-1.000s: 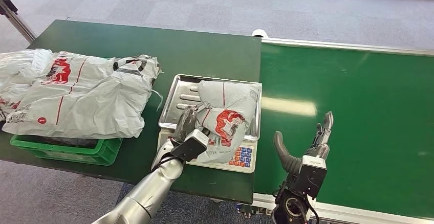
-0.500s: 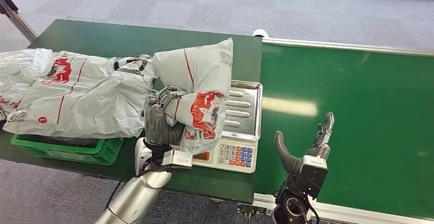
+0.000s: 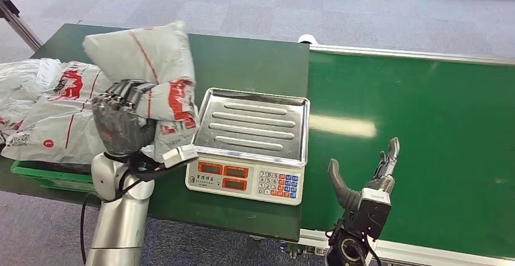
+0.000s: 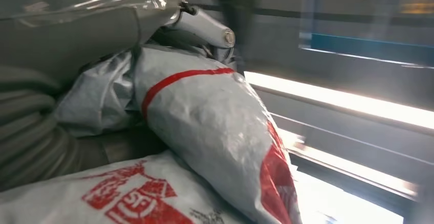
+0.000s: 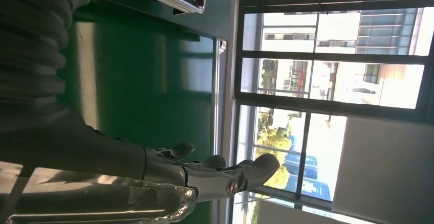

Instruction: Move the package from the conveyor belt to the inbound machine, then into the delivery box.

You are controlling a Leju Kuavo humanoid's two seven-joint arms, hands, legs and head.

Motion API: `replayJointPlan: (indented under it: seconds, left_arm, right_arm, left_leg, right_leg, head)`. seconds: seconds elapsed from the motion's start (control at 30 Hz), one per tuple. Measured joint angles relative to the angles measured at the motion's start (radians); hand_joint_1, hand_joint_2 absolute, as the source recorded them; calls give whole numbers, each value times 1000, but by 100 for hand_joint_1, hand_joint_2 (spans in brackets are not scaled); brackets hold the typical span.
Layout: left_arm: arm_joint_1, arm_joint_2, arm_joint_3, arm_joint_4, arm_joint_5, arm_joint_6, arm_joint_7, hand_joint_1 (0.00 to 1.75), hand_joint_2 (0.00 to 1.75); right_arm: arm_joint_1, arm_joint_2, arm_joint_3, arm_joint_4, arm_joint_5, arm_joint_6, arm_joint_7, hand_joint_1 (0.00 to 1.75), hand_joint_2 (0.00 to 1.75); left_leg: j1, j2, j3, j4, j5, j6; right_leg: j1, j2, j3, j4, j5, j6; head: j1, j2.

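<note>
my left hand [image 3: 121, 123] clamps grey plastic mailer package with red print [image 3: 155, 78] at its pinched middle, held above green crate edge [image 3: 42, 177], off steel scale tray [image 3: 255, 123] | soft, light, slick film, likely sags; grip bunched waist | right hand [image 3: 364, 175] spread, empty over green conveyor belt [image 3: 425, 132]

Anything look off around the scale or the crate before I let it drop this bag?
The green crate is already overfull: grey packages heap above its rim and spill over the sides. The left hand holds another package above them. The scale tray sits square.
</note>
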State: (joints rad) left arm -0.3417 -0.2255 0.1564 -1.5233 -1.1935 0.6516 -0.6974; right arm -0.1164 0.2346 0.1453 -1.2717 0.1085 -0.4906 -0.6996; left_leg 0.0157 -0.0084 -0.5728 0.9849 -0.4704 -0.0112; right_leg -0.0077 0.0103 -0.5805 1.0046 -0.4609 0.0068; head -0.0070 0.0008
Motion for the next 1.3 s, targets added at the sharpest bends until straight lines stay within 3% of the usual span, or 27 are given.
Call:
replayJointPlan:
  seconds: [0.27,0.47,0.63,0.67,0.77,0.8,1.0,1.1,1.23,1.3]
  left_arm:
    - [-15,-15,172,1,-26,0,16,175,175]
    - [-116,31,382,211,-141,0,205,172,175]
    - [-136,49,428,261,-152,0,241,164,175]
    - [-149,60,444,300,-170,0,272,151,175]
    - [-203,104,494,459,-237,0,374,30,175]
    - [-212,109,497,482,-244,0,382,1,175]
    - [-238,128,501,536,-240,0,428,0,175]
    - [-243,130,503,533,-191,0,368,0,175]
    - [-241,89,536,447,-57,0,95,0,175]
    - [-235,59,553,375,-11,0,23,0,175]
  right_arm:
    - [1,0,-6,-4,-7,-7,0,0,175]
    - [8,1,-20,-11,18,15,0,0,175]
    - [11,1,-25,-12,23,18,0,0,175]
    - [11,1,-28,-12,25,21,0,0,175]
    - [13,5,-41,-12,32,30,0,0,175]
    - [14,6,-43,-12,33,31,0,0,175]
    - [18,10,-50,-12,33,35,0,0,175]
    - [18,12,-53,-12,33,37,0,0,175]
    - [17,18,-57,-11,33,37,0,0,175]
    - [16,21,-57,-11,31,34,0,0,175]
  left_leg:
    - [-1,-1,-1,0,0,0]
    - [1,2,1,0,0,0]
    - [1,2,1,0,0,0]
    - [1,2,1,0,0,0]
    - [1,2,1,0,0,0]
    - [0,1,1,0,0,0]
    - [1,1,2,0,0,0]
    - [1,1,2,0,0,0]
    - [1,1,1,0,0,0]
    - [1,1,1,0,0,0]
  right_leg:
    - [-1,-1,1,0,0,0]
    - [1,2,0,0,1,-1]
    - [1,2,0,0,1,-1]
    - [1,2,0,0,1,-1]
    - [1,2,1,0,1,-1]
    - [0,2,1,0,1,-1]
    - [0,2,1,0,1,-1]
    - [1,2,1,0,1,-1]
    - [1,2,1,0,1,-1]
    - [1,2,1,0,1,-1]
  head:
    - [0,0]
    - [0,0]
    - [0,0]
    - [0,0]
    - [0,0]
    - [1,0]
    - [0,0]
    - [0,0]
    - [0,0]
    - [0,0]
